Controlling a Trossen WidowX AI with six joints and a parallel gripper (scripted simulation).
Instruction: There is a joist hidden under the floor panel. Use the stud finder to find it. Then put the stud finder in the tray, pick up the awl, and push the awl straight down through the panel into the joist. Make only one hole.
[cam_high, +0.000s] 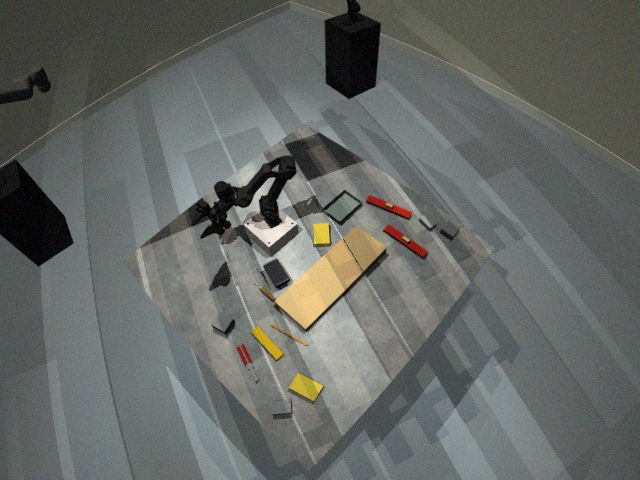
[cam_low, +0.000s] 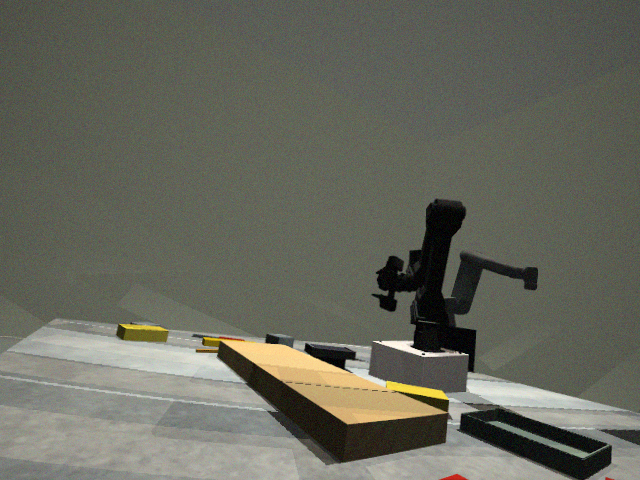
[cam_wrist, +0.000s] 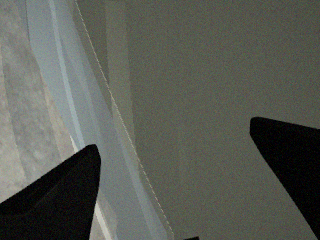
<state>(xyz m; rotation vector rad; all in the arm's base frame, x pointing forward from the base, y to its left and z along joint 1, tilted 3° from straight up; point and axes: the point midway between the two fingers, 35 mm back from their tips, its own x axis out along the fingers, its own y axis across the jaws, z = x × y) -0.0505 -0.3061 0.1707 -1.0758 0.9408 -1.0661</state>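
the claw (cam_high: 212, 225) hangs open and empty in the air beside the base (cam_high: 270, 233). the dark stud finder lies on the floor well apart, in front of the base, near the wooden panel's end away from the tray (cam_high: 342, 206).

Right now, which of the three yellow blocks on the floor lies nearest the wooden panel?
The yellow block beside the robot's white base, next to the wooden panel; the other two lie farther off, past its opposite end.

Two red levels (cam_high: 388, 206) (cam_high: 405, 240) beyond the panel, red-handled pliers (cam_high: 246, 359), pencil (cam_high: 288, 335).
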